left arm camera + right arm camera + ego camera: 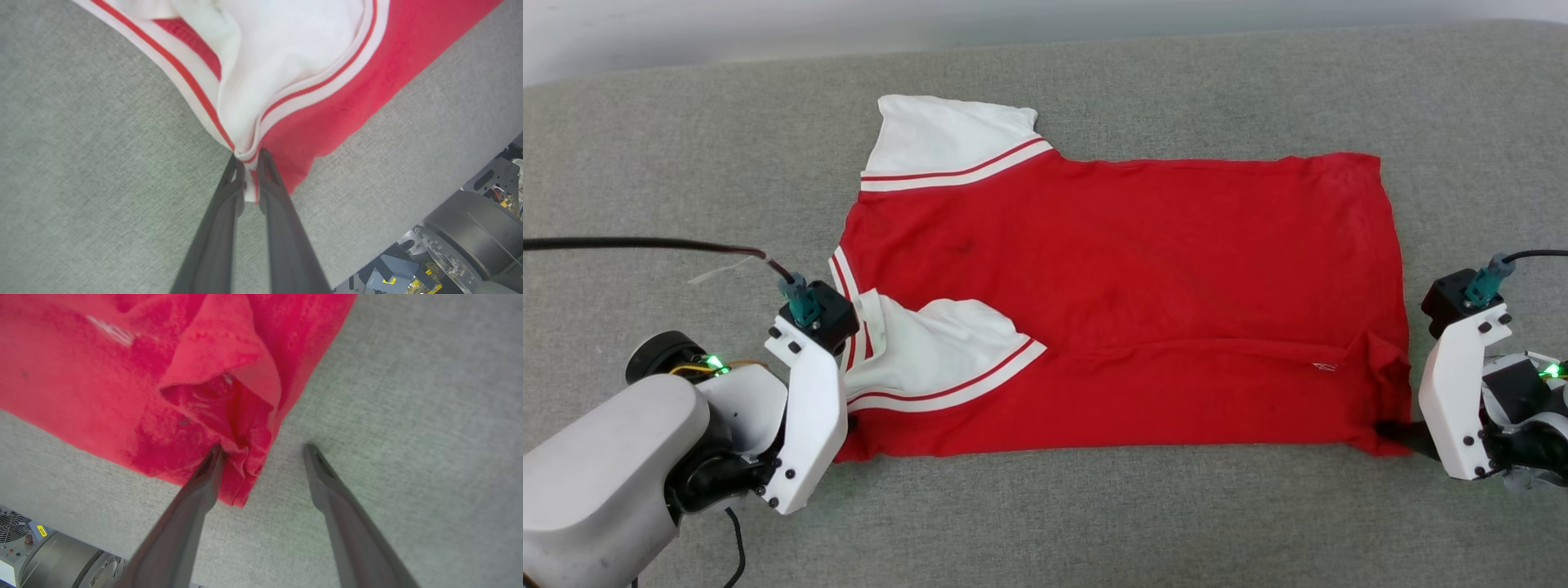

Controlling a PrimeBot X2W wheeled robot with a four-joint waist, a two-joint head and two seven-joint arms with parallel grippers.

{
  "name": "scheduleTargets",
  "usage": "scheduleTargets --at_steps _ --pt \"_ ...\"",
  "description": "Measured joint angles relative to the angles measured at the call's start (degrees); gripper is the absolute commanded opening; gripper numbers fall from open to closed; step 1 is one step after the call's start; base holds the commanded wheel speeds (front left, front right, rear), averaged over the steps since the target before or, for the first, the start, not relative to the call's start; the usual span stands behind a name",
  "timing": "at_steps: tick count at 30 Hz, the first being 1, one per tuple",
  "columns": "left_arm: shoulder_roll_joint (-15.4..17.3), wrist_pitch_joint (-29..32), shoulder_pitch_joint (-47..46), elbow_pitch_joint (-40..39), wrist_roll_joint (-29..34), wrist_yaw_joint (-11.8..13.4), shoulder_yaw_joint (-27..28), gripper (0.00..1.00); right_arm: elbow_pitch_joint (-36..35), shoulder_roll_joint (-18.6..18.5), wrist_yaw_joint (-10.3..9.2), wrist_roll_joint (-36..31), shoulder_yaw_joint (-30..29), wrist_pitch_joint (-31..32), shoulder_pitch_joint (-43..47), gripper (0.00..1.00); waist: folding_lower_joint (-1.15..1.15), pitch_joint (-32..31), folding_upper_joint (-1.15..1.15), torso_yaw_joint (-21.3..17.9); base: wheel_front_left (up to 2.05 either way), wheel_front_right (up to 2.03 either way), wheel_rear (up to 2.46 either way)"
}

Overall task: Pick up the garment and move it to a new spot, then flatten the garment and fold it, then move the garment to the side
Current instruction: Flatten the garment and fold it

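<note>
Garment [1127,302] lies spread on the grey desk [686,163], fold step I reckon. Left tool [250,157] is pinched on its sleeve edge [229,134]; right tool [264,449] gapes wide at the hem corner [241,486], needs clamping next.

The garment [1127,269] lies flat on the grey desk [1094,523], one white sleeve folded inward. The left gripper [851,423] and right gripper [1401,433] touch its near corners.
</note>
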Motion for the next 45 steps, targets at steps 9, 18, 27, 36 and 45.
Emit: scheduleTargets --at_steps 9,18,27,36,45 --pt "0.44 -1.42 1.55 1.10 -0.99 -0.01 -0.03 0.00 -1.27 -1.19 0.10 0.26 4.27 -4.67 -0.81 0.00 0.00 -2.07 0.00 -0.46 0.00 0.00 0.00" --pt "3.86 -3.85 7.36 -1.35 -3.07 0.44 -0.36 0.00 -8.31 -7.01 0.12 3.10 6.15 -8.62 -0.47 0.00 0.01 -7.08 0.00 -1.17 0.00 0.00 0.00" --pt "6.16 -6.77 13.35 -3.86 -4.43 2.07 -1.21 0.00 -12.32 -11.02 0.13 5.76 7.27 -8.97 5.66 0.00 0.00 -9.15 0.00 -1.31 0.00 0.00 0.00" --pt "5.32 -7.51 14.72 -1.72 -3.77 2.94 -2.19 1.00 -9.21 -8.45 0.12 3.90 7.93 -11.59 8.37 1.00 0.00 -7.97 0.00 -1.20 0.00 0.00 0.00" --pt "7.80 -8.67 10.63 -3.39 -2.74 3.12 0.92 1.00 -11.41 -8.34 0.12 -1.62 3.13 -23.85 6.01 1.00 0.01 -8.33 0.00 -1.40 0.00 0.00 0.00"
